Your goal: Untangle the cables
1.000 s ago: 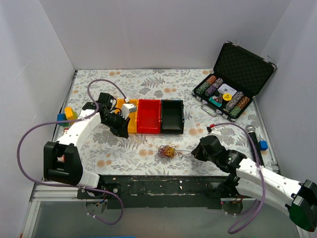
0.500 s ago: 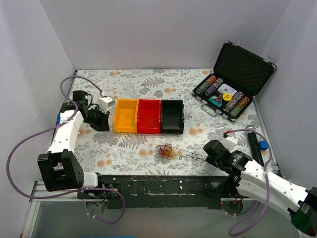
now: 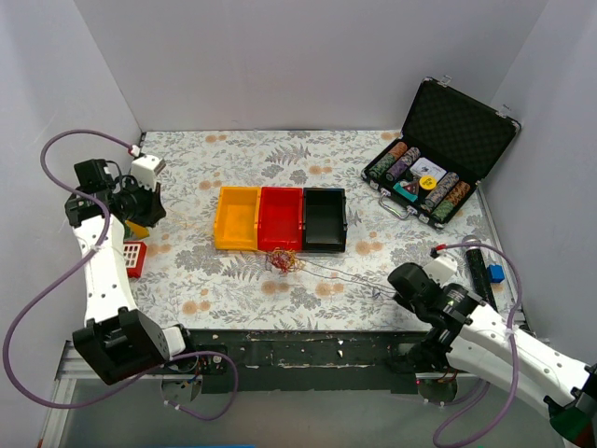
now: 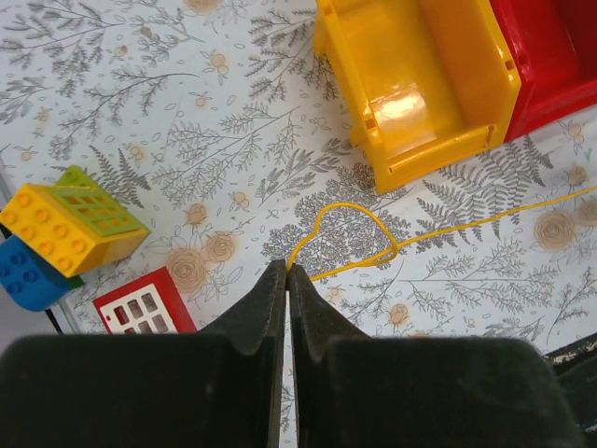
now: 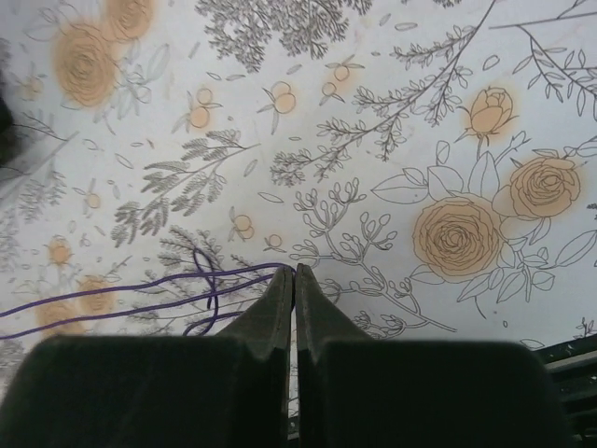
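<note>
Before red bin [image 3: 281, 190], clump [image 3: 282, 260] mid-separation: yellow wire [image 4: 448, 224] clamped by left gripper [image 4: 287, 273], purple wires [image 5: 140, 297] by right gripper [image 5: 295, 271]; wider pull needed.

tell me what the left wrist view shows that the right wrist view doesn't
Only the left wrist view: the left hand pinching a yellow cable that loops just ahead of it, a yellow bin, the edge of a red bin, toy bricks and a red window piece. Only the right wrist view: the right hand pinching purple cables that run off left. Both: a shut hand on a thin strand over the floral tablecloth.
</note>
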Controlling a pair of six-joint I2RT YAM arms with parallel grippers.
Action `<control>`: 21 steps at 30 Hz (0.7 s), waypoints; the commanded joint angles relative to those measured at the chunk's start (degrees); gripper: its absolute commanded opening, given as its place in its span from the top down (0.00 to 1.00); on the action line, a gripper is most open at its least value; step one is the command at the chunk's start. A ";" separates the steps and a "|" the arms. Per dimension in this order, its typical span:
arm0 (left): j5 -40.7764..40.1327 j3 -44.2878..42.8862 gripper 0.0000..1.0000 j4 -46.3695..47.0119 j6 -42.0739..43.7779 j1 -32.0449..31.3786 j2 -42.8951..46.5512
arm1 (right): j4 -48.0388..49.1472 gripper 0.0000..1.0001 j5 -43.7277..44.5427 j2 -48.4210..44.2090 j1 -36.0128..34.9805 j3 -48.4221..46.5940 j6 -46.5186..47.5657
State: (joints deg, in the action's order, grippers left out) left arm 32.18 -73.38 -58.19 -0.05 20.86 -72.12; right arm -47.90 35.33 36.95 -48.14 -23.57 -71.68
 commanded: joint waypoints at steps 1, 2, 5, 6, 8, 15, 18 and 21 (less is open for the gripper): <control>-1.86 0.52 1.00 4.32 -3.19 1.73 4.26 | -5.54 0.99 6.06 -2.14 -0.11 -6.30 -1.19; -2.12 1.13 1.00 4.32 -3.46 1.81 4.35 | -5.54 0.99 6.93 -2.32 -0.11 -7.88 -0.14; 0.68 1.93 1.00 -1.37 1.61 1.81 3.83 | -5.37 0.99 9.14 -2.32 -0.11 -11.14 3.45; 1.64 2.36 1.00 -2.96 2.59 1.73 3.65 | -4.14 0.99 8.97 -2.23 -0.11 -11.67 5.39; 4.71 2.37 1.00 -6.74 5.66 1.81 3.39 | -1.69 0.99 7.30 -2.14 -0.20 -12.37 8.91; 7.99 3.85 1.00 -15.02 12.97 -3.18 5.14 | 5.62 0.99 -2.09 -2.58 -0.11 -8.69 16.30; 5.79 6.93 0.98 -12.22 10.79 -8.19 7.95 | 6.68 0.86 -5.01 -1.01 -0.11 -7.28 17.80; 5.34 7.99 0.97 -10.36 7.80 -12.68 8.92 | 5.19 0.69 -4.93 1.89 -0.11 -8.85 18.42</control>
State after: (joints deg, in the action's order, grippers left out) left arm 37.60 -66.52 -69.97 9.47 12.91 -66.19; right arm -43.77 32.12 36.27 -48.14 -31.18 -56.49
